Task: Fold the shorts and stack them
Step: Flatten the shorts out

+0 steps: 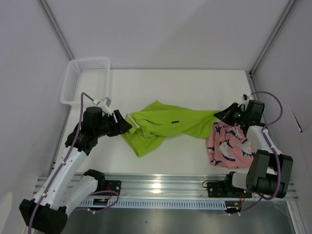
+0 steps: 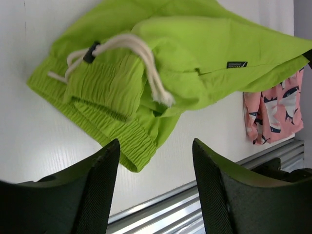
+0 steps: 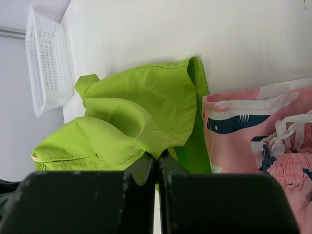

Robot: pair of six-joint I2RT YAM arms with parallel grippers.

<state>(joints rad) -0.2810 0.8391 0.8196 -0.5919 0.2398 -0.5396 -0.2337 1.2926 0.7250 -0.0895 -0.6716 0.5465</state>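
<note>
Green shorts [image 1: 168, 124] lie across the middle of the table [image 1: 185, 87] in the top view. Their long axis runs left to right, from the left claw [image 1: 126, 125] at the waistband end to the right claw [image 1: 223, 115] at the leg end. Pink shorts [image 1: 229, 146] are bunched at the near right, below the right claw and just beside the green leg. A basket [image 1: 85, 80] stands at the far left corner, well apart. Each arm is nearest to its own end of the green pair, so the fold likely turns on that axis.

The left wrist view shows what the top view cannot. The left claw is spread open with nothing between its fingers. The gathered waistband [image 2: 105, 87] and white cord [image 2: 146, 63] lie just ahead of it.

The right wrist view shows the right claw's jaws pressed together, with a peak of green cloth drawn up into their tips, so it appears to be gripping the green leg. The top view only hints at this. This view also shows the pink pair overlapping the green edge.
</note>
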